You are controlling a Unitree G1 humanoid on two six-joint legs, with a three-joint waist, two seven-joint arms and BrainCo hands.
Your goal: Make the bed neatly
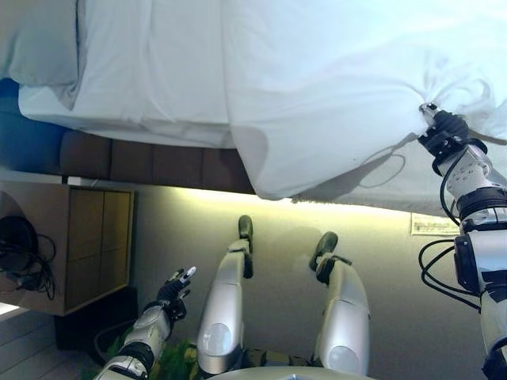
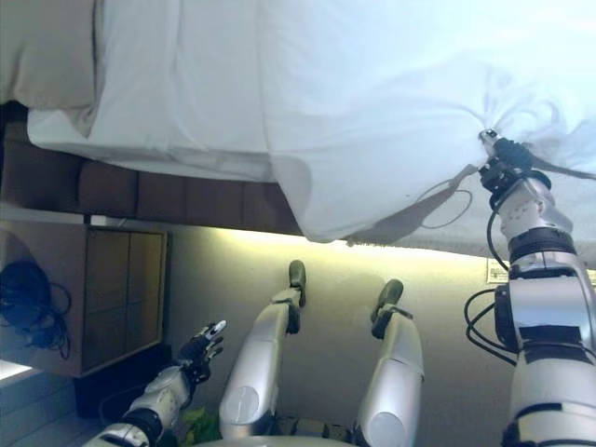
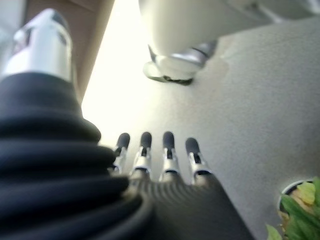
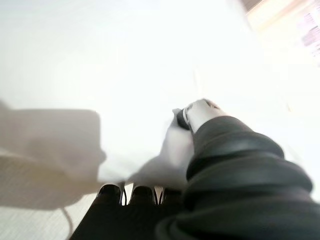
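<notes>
Right hand gathers the white duvet at the right of the frame; left hand hangs idle at lower left.

Going left to right, we see a wooden nightstand (image 1: 95, 245) with flat panelled doors at the left edge, and our left hand (image 1: 176, 289) low beside it, fingers straight and relaxed over pale carpet (image 3: 235, 120), holding nothing. A soft grey pillow (image 1: 40, 39) lies at upper left on the bed (image 1: 142, 162), whose dark padded base shows in blocks. The smooth white duvet (image 1: 333, 87) drapes over the bed's edge. At right, our right hand (image 1: 440, 127) is curled into a puckered bunch of its cloth, creases radiating from the grip.
</notes>
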